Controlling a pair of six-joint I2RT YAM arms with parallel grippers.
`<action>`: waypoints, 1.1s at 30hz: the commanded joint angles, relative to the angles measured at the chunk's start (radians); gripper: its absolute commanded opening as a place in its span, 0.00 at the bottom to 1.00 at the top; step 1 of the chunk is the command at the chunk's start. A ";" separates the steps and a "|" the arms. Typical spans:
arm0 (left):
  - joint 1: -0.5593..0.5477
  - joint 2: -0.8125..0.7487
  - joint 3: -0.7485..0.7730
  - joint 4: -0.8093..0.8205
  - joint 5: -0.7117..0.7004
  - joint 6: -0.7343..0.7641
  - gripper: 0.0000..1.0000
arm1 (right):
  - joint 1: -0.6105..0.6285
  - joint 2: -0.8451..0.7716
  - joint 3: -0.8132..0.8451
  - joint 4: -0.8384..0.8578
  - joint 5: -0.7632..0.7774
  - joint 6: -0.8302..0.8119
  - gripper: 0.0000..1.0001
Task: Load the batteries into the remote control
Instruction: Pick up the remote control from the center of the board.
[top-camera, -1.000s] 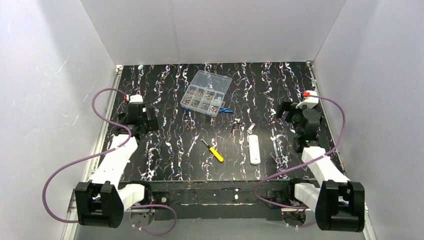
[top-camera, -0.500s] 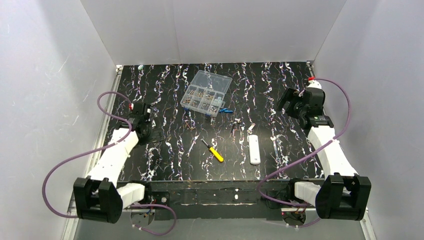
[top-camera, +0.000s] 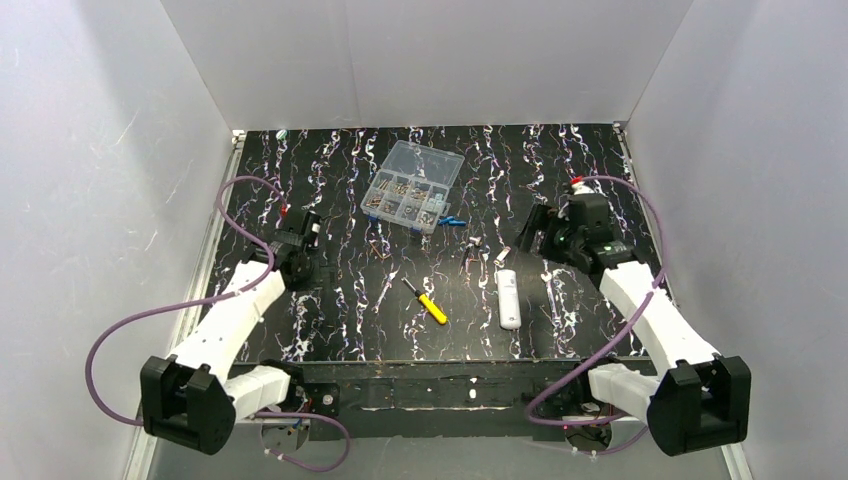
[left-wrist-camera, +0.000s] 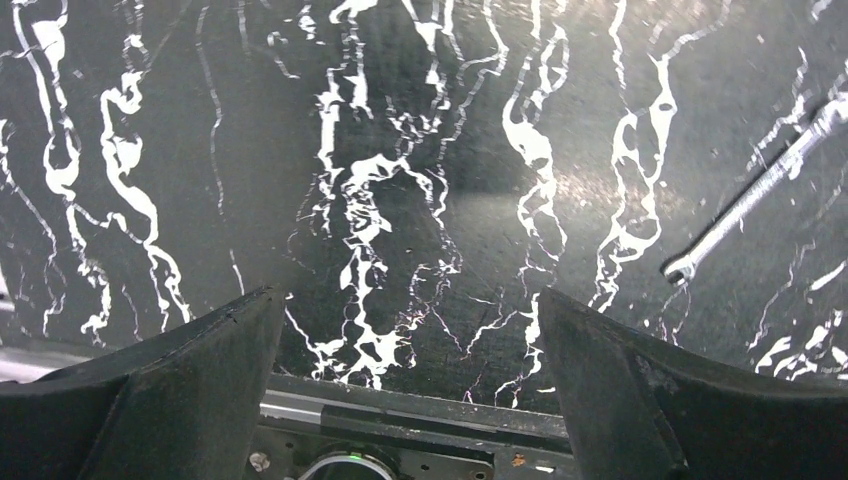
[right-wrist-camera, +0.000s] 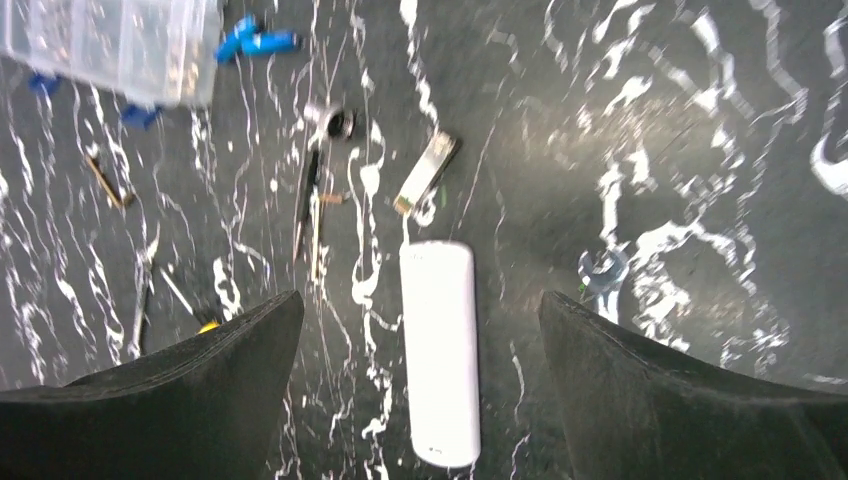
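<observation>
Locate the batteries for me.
In the top view the batteries lie mid-table, just off the near right corner of the clear compartment box, beyond the remote control.

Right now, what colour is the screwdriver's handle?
Yellow. The screwdriver handle shows best from the top camera.

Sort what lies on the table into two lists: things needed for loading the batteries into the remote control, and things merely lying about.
Needed for the job:
- batteries
- remote control

Lying about:
- yellow-handled screwdriver
- clear compartment box
- small wrench
</observation>
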 joint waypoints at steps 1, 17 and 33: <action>-0.057 -0.072 -0.071 -0.017 0.025 0.076 1.00 | 0.106 -0.040 -0.043 -0.059 0.118 0.071 0.95; -0.093 -0.025 -0.092 0.093 0.182 0.017 0.99 | 0.229 -0.042 -0.162 -0.063 0.153 0.164 0.94; -0.083 0.088 0.126 0.154 0.290 -0.033 1.00 | 0.427 0.142 -0.144 -0.070 0.288 0.220 0.89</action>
